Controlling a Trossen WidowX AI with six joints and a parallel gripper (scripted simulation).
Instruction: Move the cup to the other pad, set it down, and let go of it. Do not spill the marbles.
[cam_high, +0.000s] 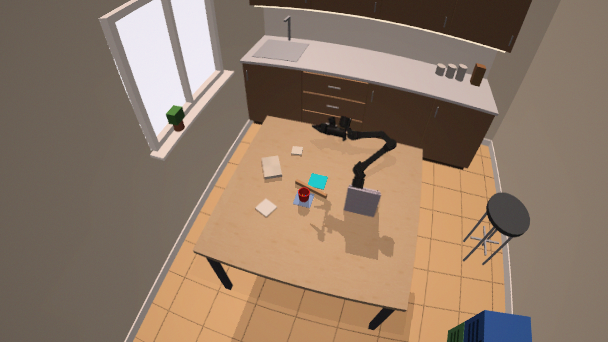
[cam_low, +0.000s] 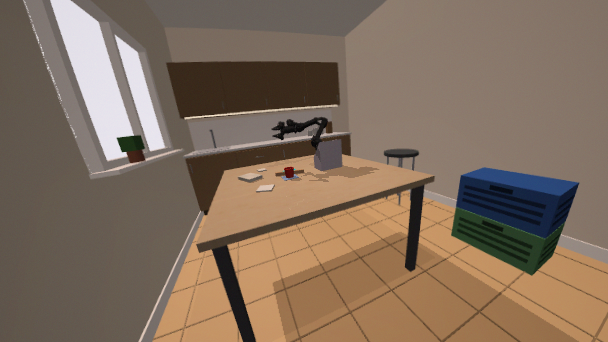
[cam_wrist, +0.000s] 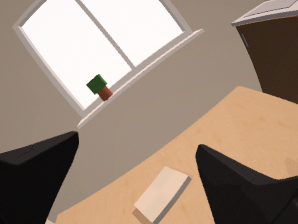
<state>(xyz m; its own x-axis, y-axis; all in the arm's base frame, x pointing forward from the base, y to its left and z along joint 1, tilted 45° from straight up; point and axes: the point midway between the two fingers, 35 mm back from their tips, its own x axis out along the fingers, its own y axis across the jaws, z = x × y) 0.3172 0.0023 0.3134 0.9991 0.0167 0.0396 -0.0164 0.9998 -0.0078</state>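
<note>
A red cup (cam_high: 303, 194) (cam_low: 289, 172) stands upright on the light blue pad (cam_high: 298, 203) (cam_low: 285, 178). The marbles inside it cannot be made out. The other pad, a cyan one (cam_high: 318, 181), lies flat behind the cup, on the far side of a thin wooden bar, with nothing on it. My gripper (cam_high: 314, 127) (cam_low: 274, 132) (cam_wrist: 138, 145) is open and empty. It is raised high above the back of the table, well away from the cup, and points toward the window side. Neither cup nor pads show in the wrist view.
The wooden bar (cam_high: 311, 188) (cam_low: 298, 172) lies between the two pads. A lavender box (cam_high: 362, 202) (cam_low: 328, 154) stands right of them, by the arm's base. A thick pale slab (cam_high: 271, 167) (cam_low: 250, 177) and two smaller ones (cam_high: 297, 150) (cam_high: 266, 207) lie to the left.
</note>
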